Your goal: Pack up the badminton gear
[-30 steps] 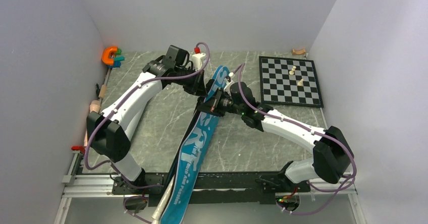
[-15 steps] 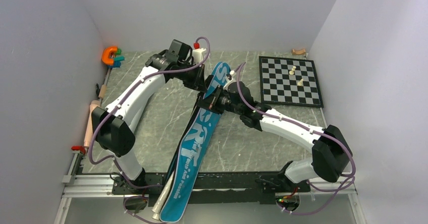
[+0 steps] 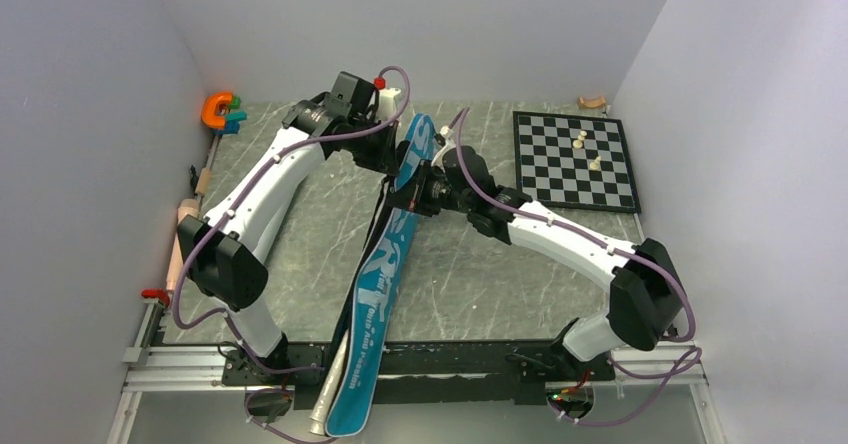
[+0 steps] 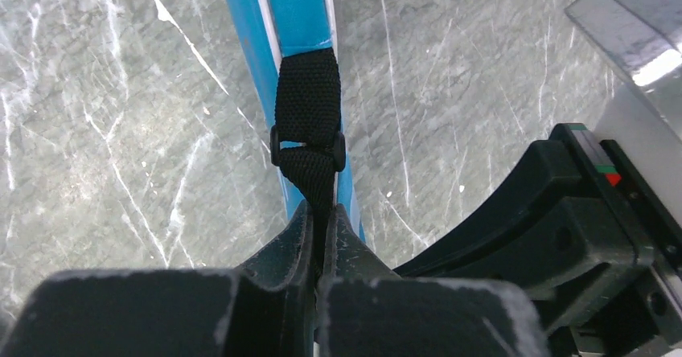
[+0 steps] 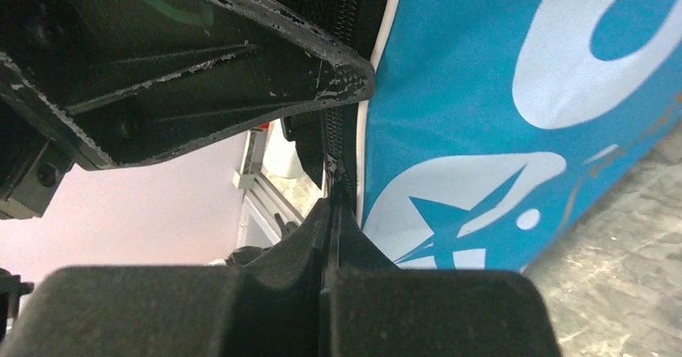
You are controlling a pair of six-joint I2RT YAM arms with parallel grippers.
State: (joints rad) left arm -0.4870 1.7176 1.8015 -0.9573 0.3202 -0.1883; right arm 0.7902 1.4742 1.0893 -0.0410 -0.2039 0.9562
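The blue "SPORT" bag (image 3: pixel 385 269) lies slantwise from the back middle down past the near rail, its upper end raised on edge. My left gripper (image 3: pixel 396 160) is shut on the bag's black strap (image 4: pixel 310 116) just below its buckle, with the bag (image 4: pixel 293 11) beyond it. My right gripper (image 3: pixel 420 196) is shut on the zipper (image 5: pixel 333 168) along the bag's edge, next to the bag's printed face (image 5: pixel 499 132). A left finger (image 5: pixel 201 67) shows close above it. A long white tube end (image 3: pixel 322 414) lies beside the bag's lower end. Rackets and shuttlecocks are not visible.
A chessboard (image 3: pixel 575 159) with a few pieces lies at the back right. An orange clamp (image 3: pixel 215 109) sits in the back left corner. Small wooden pieces (image 3: pixel 187 214) lie along the left edge, and one (image 3: pixel 592 101) by the back wall.
Both grippers have moved left and toward the back with the bag's upper end. The bag has swung that way and turned more onto its edge.
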